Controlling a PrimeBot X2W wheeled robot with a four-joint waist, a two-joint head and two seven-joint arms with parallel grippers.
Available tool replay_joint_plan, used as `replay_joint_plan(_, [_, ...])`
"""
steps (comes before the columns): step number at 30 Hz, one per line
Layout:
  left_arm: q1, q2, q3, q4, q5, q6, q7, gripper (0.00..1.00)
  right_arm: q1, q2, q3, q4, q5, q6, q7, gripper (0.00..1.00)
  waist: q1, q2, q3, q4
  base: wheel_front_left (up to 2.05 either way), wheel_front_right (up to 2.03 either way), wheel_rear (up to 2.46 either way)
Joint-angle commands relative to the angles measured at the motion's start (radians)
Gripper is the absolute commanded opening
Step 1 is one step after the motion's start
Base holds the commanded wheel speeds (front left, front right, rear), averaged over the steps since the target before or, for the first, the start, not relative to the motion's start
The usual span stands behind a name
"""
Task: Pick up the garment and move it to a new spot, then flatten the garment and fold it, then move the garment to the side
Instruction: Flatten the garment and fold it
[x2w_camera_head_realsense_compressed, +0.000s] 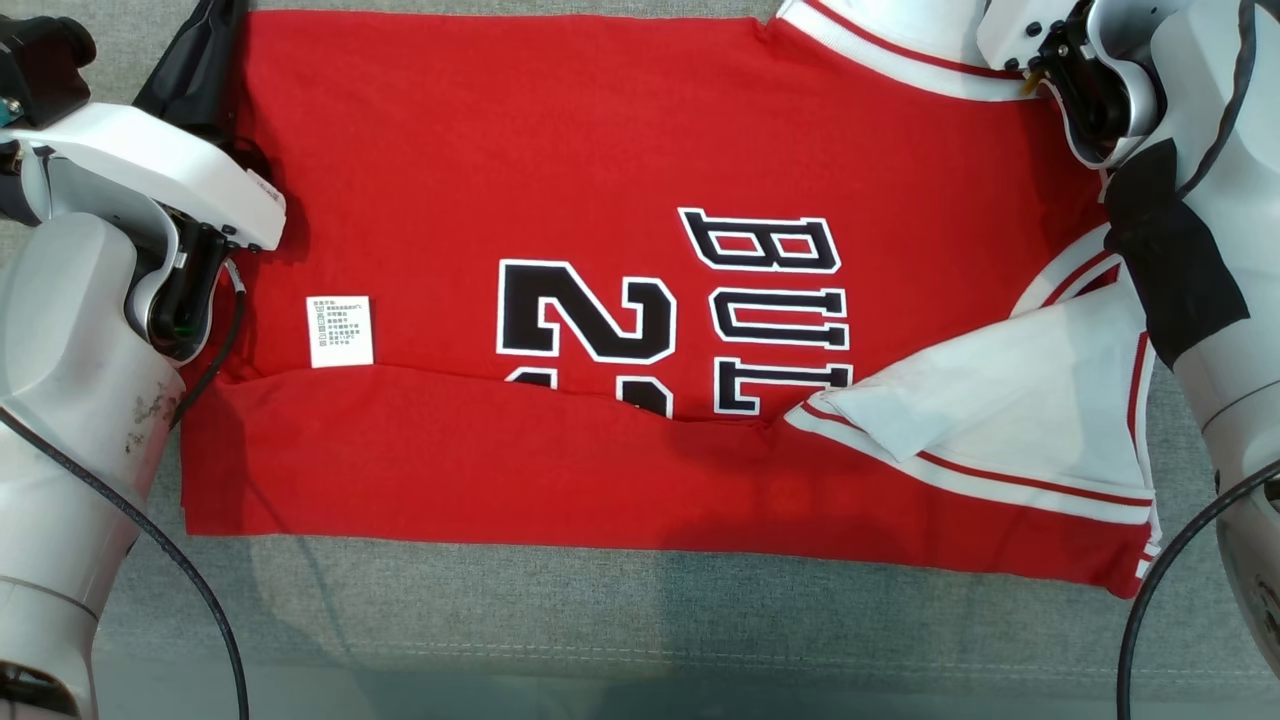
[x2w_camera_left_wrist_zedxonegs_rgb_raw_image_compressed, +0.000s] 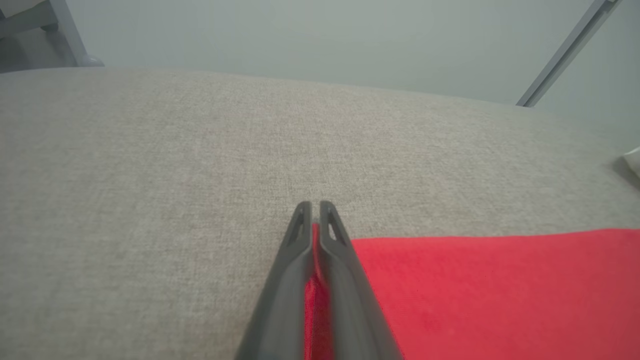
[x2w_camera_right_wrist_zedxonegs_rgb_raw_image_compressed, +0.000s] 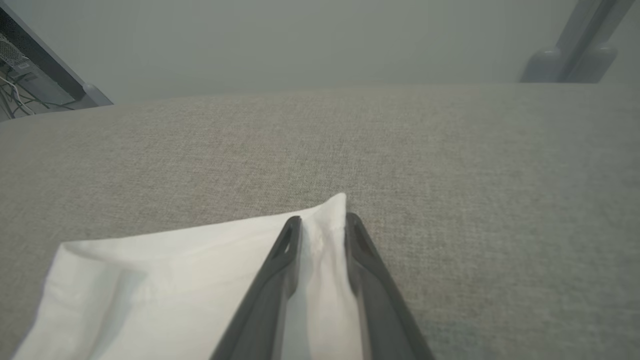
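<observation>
Red garment (x2w_camera_head_realsense_compressed: 600, 150) lies spread on grey fabric surface (x2w_camera_head_realsense_compressed: 600, 620), near long side folded up over print. Bare strip of surface runs along near edge. Wrist views: wide bare surface beyond both grippers.
Left gripper (x2w_camera_left_wrist_zedxonegs_rgb_raw_image_compressed: 311, 207): 2 fingers pinched tight on red edge.
Right gripper (x2w_camera_right_wrist_zedxonegs_rgb_raw_image_compressed: 322, 220): fingers parted, white corner between them; cannot tell if clamped.
Garment: white red-striped trim, black "BUL" and "2", white label (x2w_camera_head_realsense_compressed: 341, 332).

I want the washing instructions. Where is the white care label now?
In the head view, the white care label lies on the red jersey toward the robot's left, just above the folded lower flap and left of the black number.
</observation>
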Motion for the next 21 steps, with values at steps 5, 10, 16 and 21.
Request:
replay_joint_plan(5, [0.016, 0.046, 0.016, -0.008, -0.004, 0.0, 0.0, 0.0, -0.009, 0.022, 0.032, -0.018, 0.023, 0.0, -0.06, 0.0, 0.0, 0.0, -0.003, -0.007, 0.0, 0.0, 0.0])
replay_joint_plan(10, [0.033, 0.062, 0.049, -0.013, 0.002, 0.0, 0.0, 0.0, 0.01, 0.022, 0.07, -0.039, 0.05, 0.0, -0.105, 0.0, 0.0, 0.0, -0.025, -0.025, 0.0, 0.0, 0.0])
replay_joint_plan(16, [0.089, 0.085, 0.082, -0.013, 0.005, 0.0, 0.0, 0.0, 0.087, 0.022, 0.114, -0.109, 0.118, 0.0, -0.153, 0.0, 0.0, 0.0, -0.072, -0.056, 0.0, 0.0, 0.0])
replay_joint_plan(21, [0.138, 0.102, 0.114, -0.023, 0.006, 0.0, 0.0, 0.0, 0.17, 0.02, 0.146, -0.182, 0.168, 0.0, -0.177, 0.0, 0.0, 0.0, -0.118, -0.073, 0.0, 0.0, 0.0])
